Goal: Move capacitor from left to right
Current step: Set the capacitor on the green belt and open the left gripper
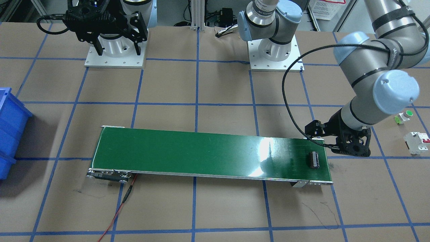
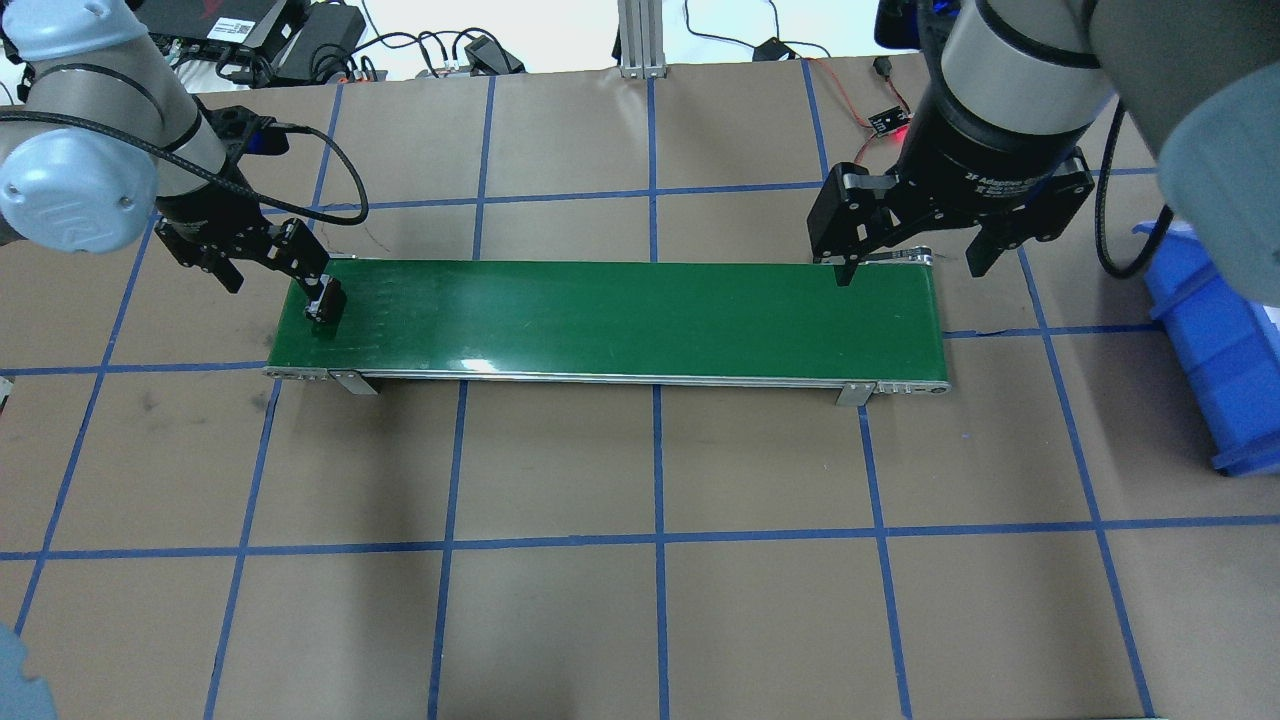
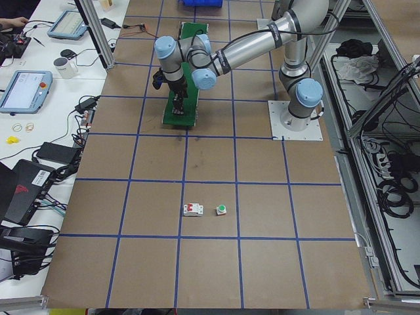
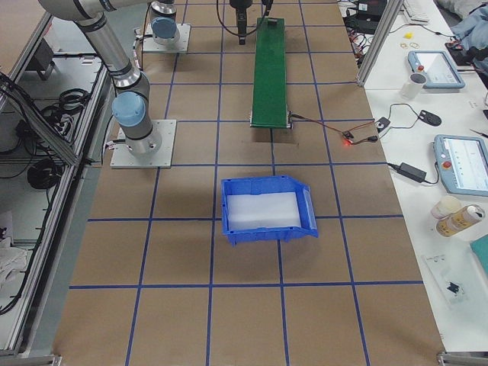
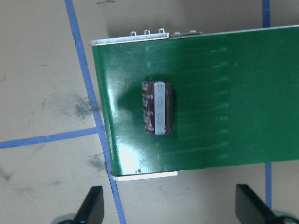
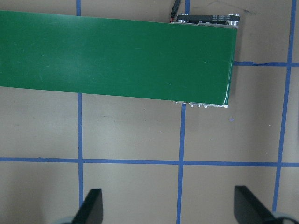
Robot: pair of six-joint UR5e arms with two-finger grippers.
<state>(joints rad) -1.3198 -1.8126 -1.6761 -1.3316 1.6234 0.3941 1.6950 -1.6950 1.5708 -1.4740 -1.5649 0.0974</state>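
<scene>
The capacitor (image 1: 313, 160), a dark brown stubby cylinder with a pale stripe, lies on its side on the green conveyor belt (image 1: 201, 151) near the belt's end on the robot's left. It also shows in the overhead view (image 2: 325, 303) and in the left wrist view (image 5: 157, 107). My left gripper (image 2: 280, 285) is open and empty. It hangs over the belt's end edge just beside the capacitor, and its fingertips (image 5: 92, 207) do not touch it. My right gripper (image 2: 912, 268) is open and empty, raised above the belt's other end (image 6: 205, 56).
A blue bin (image 2: 1220, 340) stands on the table beyond the belt's right end. A white circuit breaker with a red switch (image 1: 416, 143) and a green-capped push-button (image 1: 404, 116) lie on the table past the belt's left end. A red wire (image 1: 117, 211) runs from the belt's motor end.
</scene>
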